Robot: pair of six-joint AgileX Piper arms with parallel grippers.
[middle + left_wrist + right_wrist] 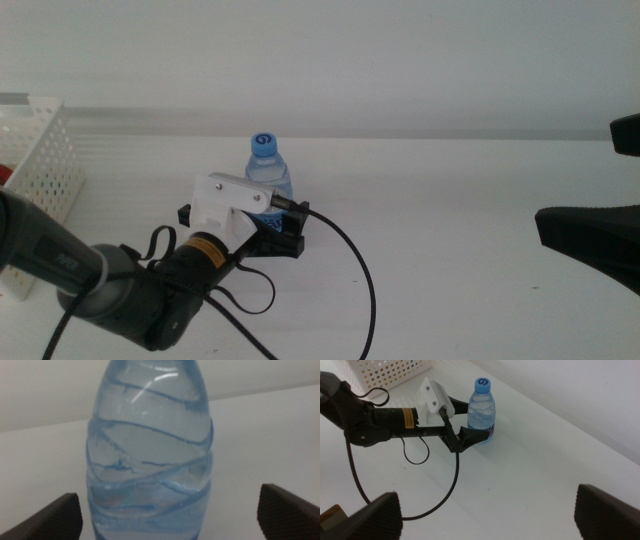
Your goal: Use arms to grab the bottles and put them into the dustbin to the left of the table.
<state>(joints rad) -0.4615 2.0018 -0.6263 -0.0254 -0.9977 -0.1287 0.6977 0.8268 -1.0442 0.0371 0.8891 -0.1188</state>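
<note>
The clear water bottle [268, 165] with a blue cap stands upright on the white table [450, 250], left of centre. My left gripper [265, 218] reaches in from the lower left, with its white housing and black cable. In the left wrist view the bottle [150, 460] fills the gap, and the left gripper [170, 515] is open, its jaws wide on either side and not touching the bottle. My right gripper [610, 190] is open and empty at the right edge, far from the bottle. The right wrist view shows the bottle [482, 410] and the left gripper [470, 435]. The red can and orange bottle are not visible.
The white perforated dustbin [45, 165] stands at the table's far left and also shows in the right wrist view [390, 372]. A small red patch [4, 172] shows at its edge. The left arm's black cable [355, 270] loops across the table in front of the bottle.
</note>
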